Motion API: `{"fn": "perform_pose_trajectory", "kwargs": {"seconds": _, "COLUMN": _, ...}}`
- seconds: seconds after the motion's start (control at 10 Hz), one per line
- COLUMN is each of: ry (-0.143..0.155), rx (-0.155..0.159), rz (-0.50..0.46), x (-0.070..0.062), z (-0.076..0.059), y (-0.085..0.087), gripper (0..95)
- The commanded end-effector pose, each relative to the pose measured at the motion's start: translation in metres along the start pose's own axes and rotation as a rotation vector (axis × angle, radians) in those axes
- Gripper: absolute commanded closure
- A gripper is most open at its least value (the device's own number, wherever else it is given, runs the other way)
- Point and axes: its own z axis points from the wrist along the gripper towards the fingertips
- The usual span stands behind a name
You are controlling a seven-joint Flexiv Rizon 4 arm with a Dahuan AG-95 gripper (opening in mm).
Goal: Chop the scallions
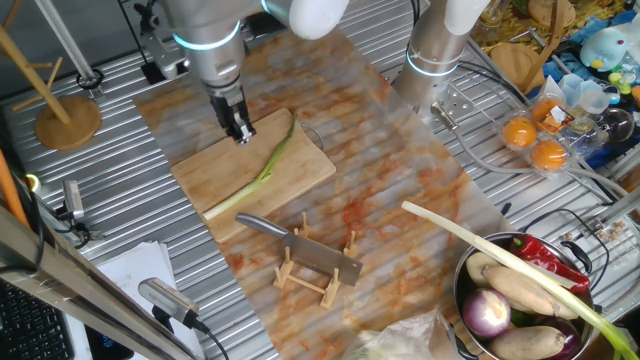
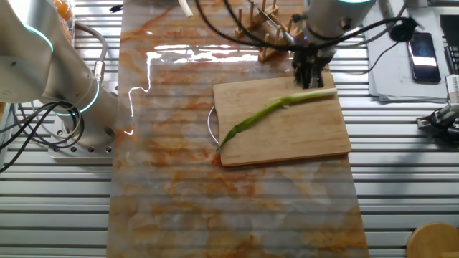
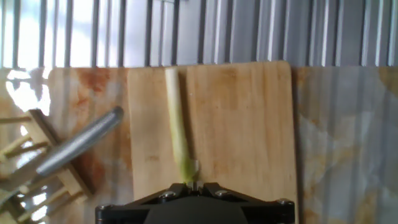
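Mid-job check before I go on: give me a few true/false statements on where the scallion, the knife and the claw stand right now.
1. The scallion lies whole on the cutting board. True.
2. The knife is held in the claw. False: it rests in the wooden rack beside the board, and the claw is over the board.
3. The claw hangs over the scallion's pale root end. True, as the other fixed view shows.
4. The scallion is already cut into two pieces. False: it is one unbroken stalk.
5. The metal bowl of vegetables sits on the cutting board. False: it stands apart, at the table's edge.
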Motion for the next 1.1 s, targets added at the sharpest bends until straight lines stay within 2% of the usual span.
{"fn": "perform_pose_trajectory", "kwargs": {"seconds": 0.1, "ry": 0.007, "rx": -0.013, "rz": 0.031, "x": -0.006, "z": -0.002, "y": 0.011, "gripper": 95.0}}
{"fn": "perform_pose_trajectory", "kwargs": {"seconds": 0.2, "ry": 0.013, "rx": -0.034, "rz": 0.082, "x": -0.014, "z": -0.003, "y": 0.024, "gripper": 95.0}}
{"fn": "perform_pose_trajectory", "kwargs": {"seconds": 0.3, "ry": 0.019, "rx": -0.041, "rz": 0.103, "x": -0.016, "z": -0.003, "y": 0.030, "gripper": 95.0}}
{"fn": "perform_pose_trajectory", "kwargs": {"seconds": 0.4, "ry": 0.040, "rx": -0.055, "rz": 0.153, "x": -0.024, "z": -0.004, "y": 0.047, "gripper": 95.0}}
{"fn": "perform_pose_trajectory", "kwargs": {"seconds": 0.5, "ry": 0.048, "rx": -0.068, "rz": 0.173, "x": -0.027, "z": -0.004, "y": 0.055, "gripper": 95.0}}
{"fn": "perform_pose_trajectory", "kwargs": {"seconds": 0.6, "ry": 0.051, "rx": -0.101, "rz": 0.202, "x": -0.031, "z": -0.001, "y": 0.066, "gripper": 95.0}}
{"fn": "perform_pose_trajectory", "kwargs": {"seconds": 0.8, "ry": 0.067, "rx": -0.138, "rz": 0.236, "x": -0.032, "z": 0.001, "y": 0.068, "gripper": 95.0}}
{"fn": "perform_pose_trajectory", "kwargs": {"seconds": 0.9, "ry": 0.079, "rx": -0.131, "rz": 0.243, "x": -0.032, "z": 0.001, "y": 0.067, "gripper": 95.0}}
{"fn": "perform_pose_trajectory", "kwargs": {"seconds": 1.1, "ry": 0.082, "rx": -0.129, "rz": 0.264, "x": -0.032, "z": 0.001, "y": 0.067, "gripper": 95.0}}
